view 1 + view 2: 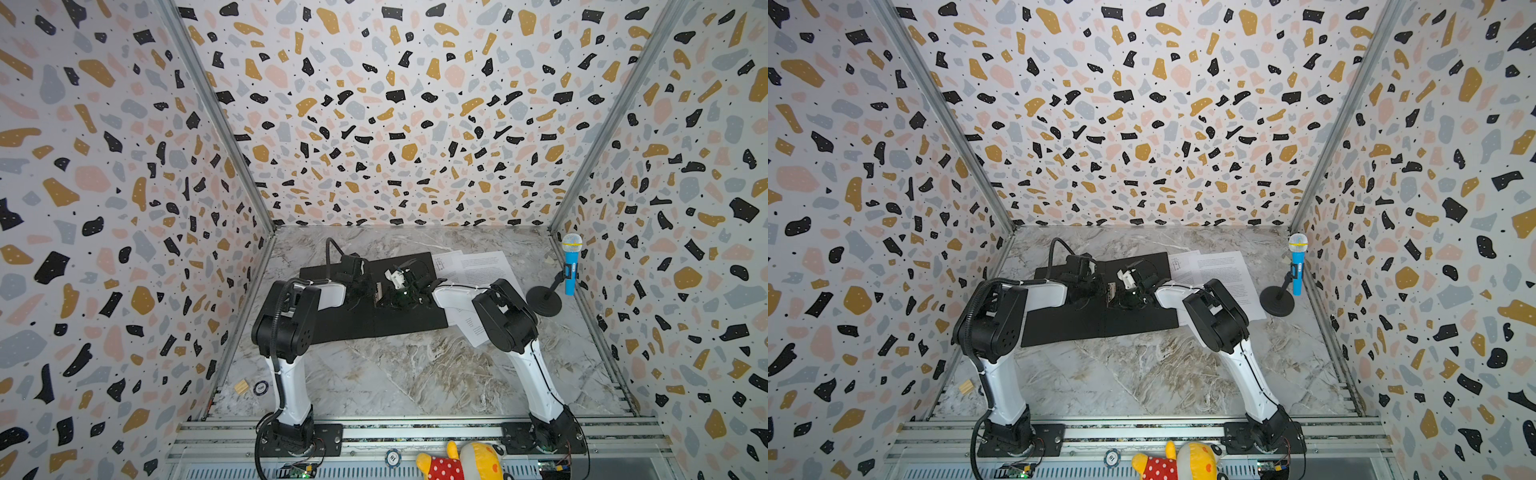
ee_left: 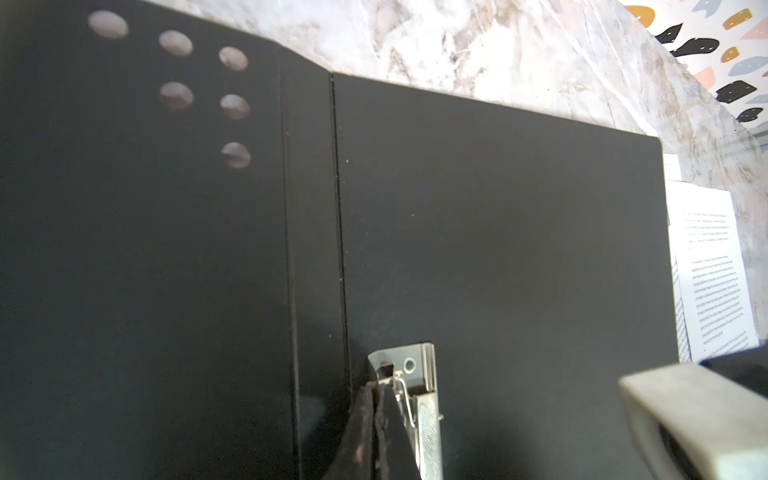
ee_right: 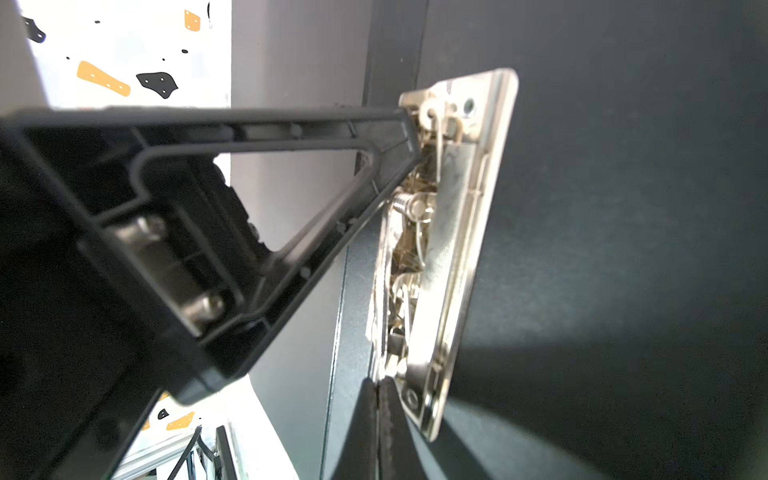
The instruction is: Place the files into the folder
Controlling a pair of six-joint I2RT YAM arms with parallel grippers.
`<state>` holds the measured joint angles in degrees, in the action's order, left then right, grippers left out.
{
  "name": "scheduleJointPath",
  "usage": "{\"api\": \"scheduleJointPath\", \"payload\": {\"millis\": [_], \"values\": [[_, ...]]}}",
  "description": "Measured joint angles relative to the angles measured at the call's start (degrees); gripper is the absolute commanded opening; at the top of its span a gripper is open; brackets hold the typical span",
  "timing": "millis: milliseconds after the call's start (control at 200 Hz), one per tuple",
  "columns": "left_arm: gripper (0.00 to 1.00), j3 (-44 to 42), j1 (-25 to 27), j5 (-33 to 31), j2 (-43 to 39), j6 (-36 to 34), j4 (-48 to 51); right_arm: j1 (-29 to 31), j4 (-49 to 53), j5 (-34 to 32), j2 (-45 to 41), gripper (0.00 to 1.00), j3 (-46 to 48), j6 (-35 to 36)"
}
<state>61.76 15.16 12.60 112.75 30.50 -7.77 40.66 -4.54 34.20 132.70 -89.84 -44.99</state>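
Right gripper point(image 3: 378, 384) tips nearest lens, pressed shut, nothing visible between them, set against near end of metal clip point(image 3: 457, 216). Left gripper point(image 2: 376, 395) likewise closed, tips at clip's other end. Folder point(image 1: 374, 324) lies open, black inside up. Files point(image 1: 478, 266) outside it, just beside right cover, none inserted.

Risks:
- closed tips slip off sprung lever, clip snaps back
- uneven push slides folder across marble table point(image 1: 415, 374), dragging sheets
- right elbow near toy microphone point(image 1: 570, 266), may topple it
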Motion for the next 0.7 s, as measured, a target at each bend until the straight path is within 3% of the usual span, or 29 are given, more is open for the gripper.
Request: {"api": "scheduleJointPath", "payload": {"millis": [701], "values": [[0.05,0.52,-0.04,2.95,0.85,-1.29,-0.98,-1.4,-4.11,3.23,-1.75,0.0,3.37,-3.5]]}}
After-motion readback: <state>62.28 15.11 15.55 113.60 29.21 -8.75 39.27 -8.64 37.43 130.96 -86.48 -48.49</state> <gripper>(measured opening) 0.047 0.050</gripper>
